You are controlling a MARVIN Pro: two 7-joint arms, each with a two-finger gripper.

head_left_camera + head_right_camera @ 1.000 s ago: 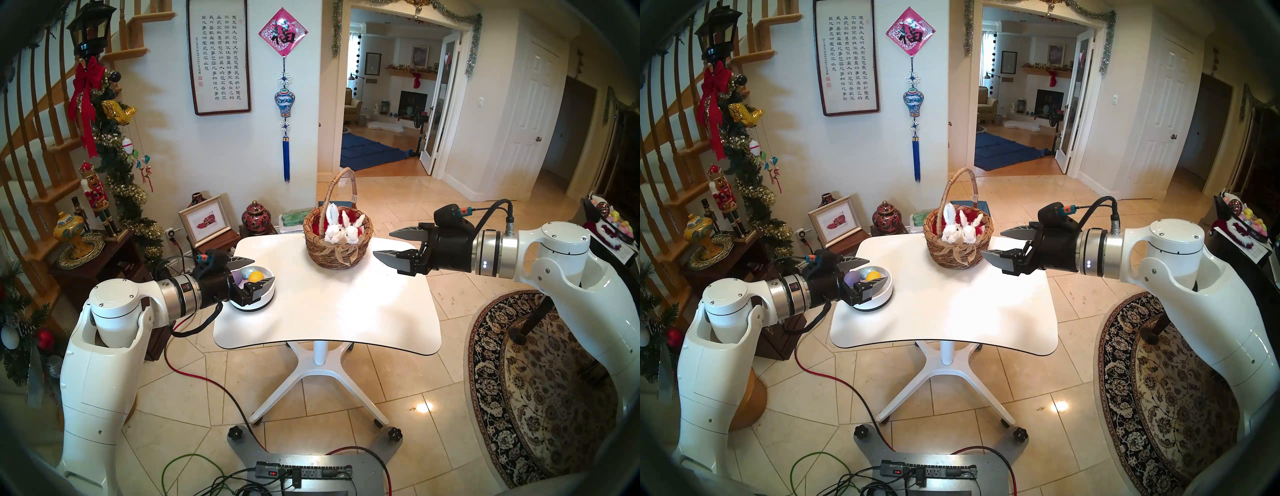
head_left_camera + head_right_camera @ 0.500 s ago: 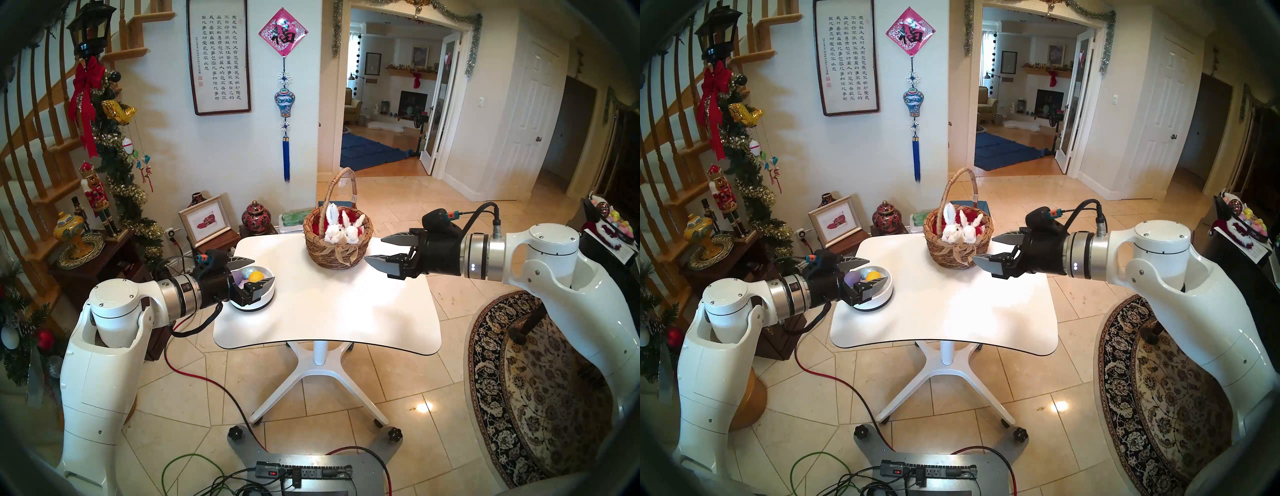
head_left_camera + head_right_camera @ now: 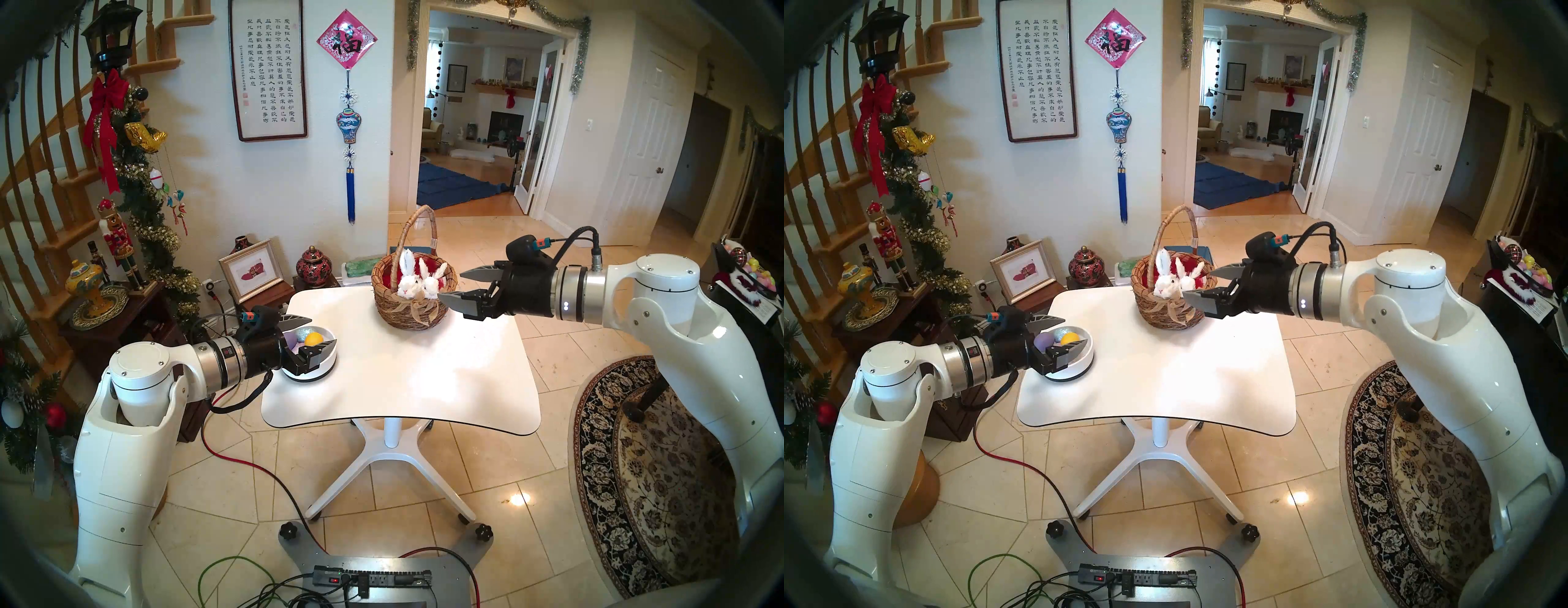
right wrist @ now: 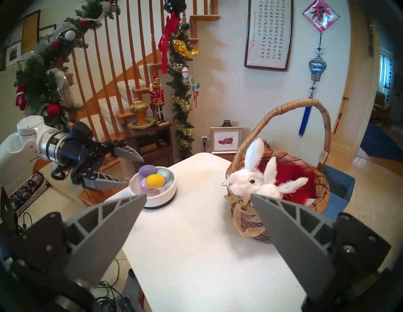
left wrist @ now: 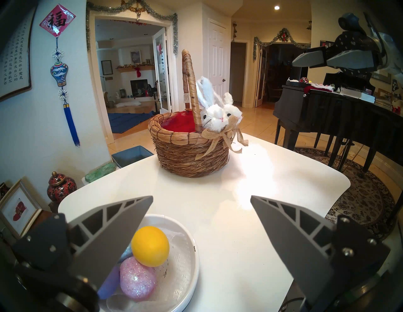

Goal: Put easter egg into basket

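A brown wicker basket (image 3: 413,314) with a tall handle, red lining and two white plush bunnies stands at the table's far middle. Several Easter eggs lie in a white bowl (image 3: 316,374) at the table's left edge: a yellow egg (image 5: 150,249), a pink glitter egg (image 5: 137,276), a purple egg (image 4: 147,170) and a silvery one. My left gripper (image 3: 322,330) hangs open over the bowl, one finger on each side of the eggs and nothing held. My right gripper (image 3: 449,285) is open and empty at the basket's right side, well above the rim, its near finger in front of the bunnies.
The white pedestal table (image 3: 403,382) bears only the bowl and the basket. A dark cabinet (image 3: 127,322) with a vase and nutcrackers stands left of it. A black piano (image 5: 327,102) and a patterned rug (image 3: 662,467) are to the right. Cables lie on the floor in front.
My right arm has moved left and a little up, bringing its open gripper a little closer to the basket's side. The left arm has not moved.
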